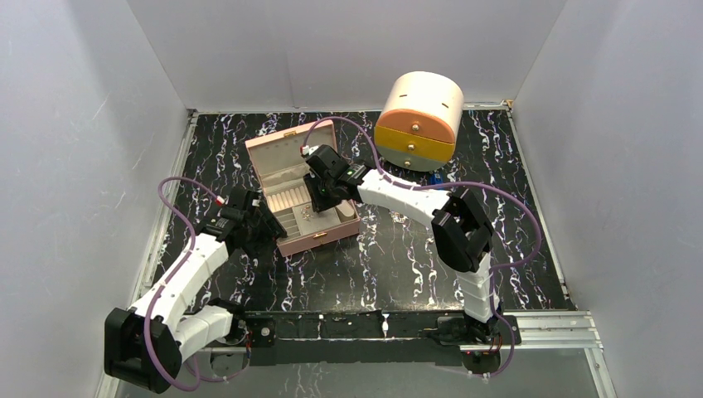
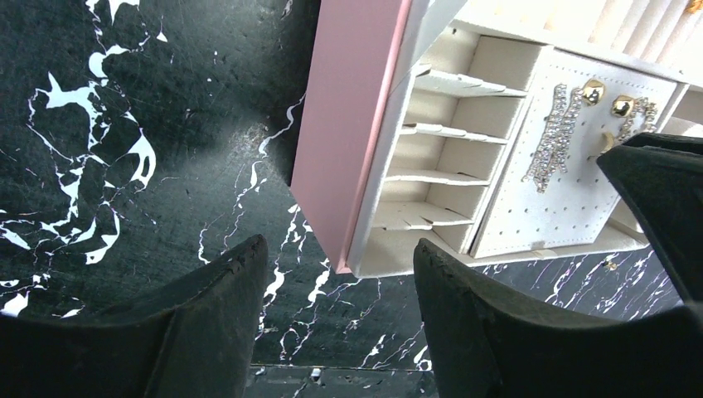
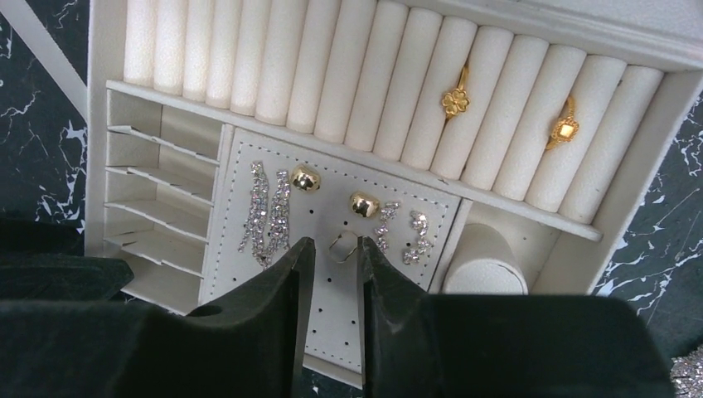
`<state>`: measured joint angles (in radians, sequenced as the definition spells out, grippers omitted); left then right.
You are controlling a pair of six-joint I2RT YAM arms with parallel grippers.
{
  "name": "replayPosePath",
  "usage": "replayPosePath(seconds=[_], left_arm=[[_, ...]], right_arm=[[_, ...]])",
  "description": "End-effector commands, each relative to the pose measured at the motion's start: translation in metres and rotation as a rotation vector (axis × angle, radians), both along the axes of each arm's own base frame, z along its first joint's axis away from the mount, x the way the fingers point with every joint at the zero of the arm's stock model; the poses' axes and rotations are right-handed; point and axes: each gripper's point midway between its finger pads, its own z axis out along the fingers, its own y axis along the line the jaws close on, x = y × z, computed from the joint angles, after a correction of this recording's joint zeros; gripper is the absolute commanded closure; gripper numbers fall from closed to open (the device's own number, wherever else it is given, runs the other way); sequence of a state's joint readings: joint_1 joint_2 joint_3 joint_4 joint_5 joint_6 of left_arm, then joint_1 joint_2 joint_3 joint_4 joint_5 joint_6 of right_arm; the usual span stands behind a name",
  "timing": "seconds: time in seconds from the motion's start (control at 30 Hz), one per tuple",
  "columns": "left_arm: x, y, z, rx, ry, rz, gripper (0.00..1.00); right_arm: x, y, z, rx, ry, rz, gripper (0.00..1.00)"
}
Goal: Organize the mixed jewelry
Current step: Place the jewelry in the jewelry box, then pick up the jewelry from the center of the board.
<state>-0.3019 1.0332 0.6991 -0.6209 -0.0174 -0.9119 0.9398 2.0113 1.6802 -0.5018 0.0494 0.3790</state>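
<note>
An open pink box [image 2: 352, 124] sat on a black marbled tabletop [image 1: 398, 265]. Inside it, gold rings [image 3: 455, 101] were slotted between cream rolls. Below the rolls, a perforated pad [image 3: 332, 170] carried two gold studs [image 3: 305, 177] and sparkly drop earrings [image 3: 265, 217]. The right fingers [image 3: 265, 315] hung over that pad, almost together with only a thin gap. A small gold hoop [image 3: 342, 247] lay at their tips; whether they gripped it could not be told. The left fingers [image 2: 207, 315] were spread wide and held nothing, low over the tabletop beside the box's corner. A round cream drawer unit [image 1: 419, 104] stood at the back
</note>
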Motion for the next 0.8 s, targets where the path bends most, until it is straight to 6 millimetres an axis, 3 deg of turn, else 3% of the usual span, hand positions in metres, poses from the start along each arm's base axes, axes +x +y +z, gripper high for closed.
replayPosePath(seconds=[0.0,0.17,0.3,0.4,0.47,0.6,0.7,0.77], left_arm=[[0.008,0.006,0.015,0.031,-0.032,0.000,0.38],[0.011,0.007,0.027,0.042,-0.054,-0.006,0.37],[0.015,0.007,0.041,0.043,-0.083,-0.013,0.35],[0.020,0.007,0.060,0.042,-0.130,-0.027,0.35],[0.023,0.008,0.075,0.048,-0.172,-0.038,0.34],[0.026,0.008,0.107,0.044,-0.285,-0.074,0.32],[0.027,-0.020,0.140,-0.037,-0.432,-0.299,0.25],[0.030,-0.025,0.161,-0.023,-0.496,-0.382,0.21]], right_arm=[[0.004,0.015,0.031,0.060,-0.036,0.006,0.65],[0.002,0.013,0.042,0.077,-0.027,-0.009,0.55],[0.003,0.009,0.066,0.108,-0.051,-0.035,0.52],[0.001,-0.007,0.084,0.124,-0.051,-0.087,0.50],[0.000,-0.027,0.092,0.129,-0.053,-0.151,0.49],[-0.007,-0.087,0.096,0.148,-0.021,-0.334,0.45],[-0.013,-0.143,0.086,0.152,0.049,-0.520,0.44],[-0.020,-0.179,0.084,0.171,0.094,-0.640,0.44]])
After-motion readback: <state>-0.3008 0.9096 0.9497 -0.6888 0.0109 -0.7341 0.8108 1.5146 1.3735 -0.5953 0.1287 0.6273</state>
